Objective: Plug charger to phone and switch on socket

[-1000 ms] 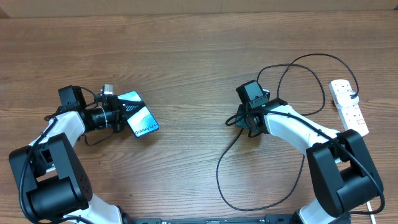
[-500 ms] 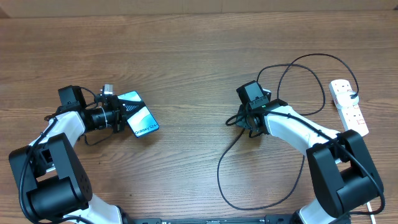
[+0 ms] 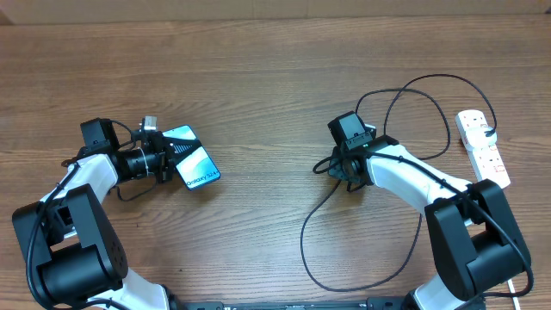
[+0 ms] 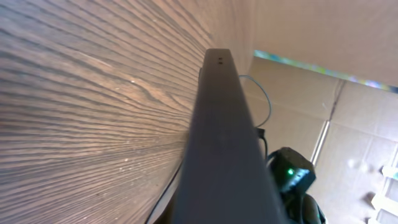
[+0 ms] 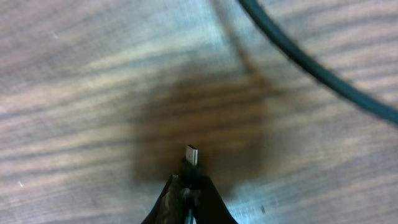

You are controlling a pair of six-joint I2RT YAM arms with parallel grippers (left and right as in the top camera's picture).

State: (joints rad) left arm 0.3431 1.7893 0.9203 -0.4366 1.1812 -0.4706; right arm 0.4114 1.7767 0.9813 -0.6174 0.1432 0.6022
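The phone [image 3: 193,158], blue-teal with "Galaxy S24" text, is tilted on its edge at the left, held by my left gripper [image 3: 169,157], which is shut on it. In the left wrist view its dark edge [image 4: 221,137] fills the middle. My right gripper [image 3: 331,169] is shut on the charger's connector tip [image 5: 192,155], held just above the wood. The charger's thin black cable [image 3: 303,232] loops across the right side to the socket [image 3: 482,146], a white power strip at the far right.
The charger cable makes wide loops near the front [image 3: 362,284] and behind my right arm [image 3: 430,82]. A stretch of it crosses the right wrist view [image 5: 311,68]. A white cord [image 3: 514,288] runs from the socket to the front right corner.
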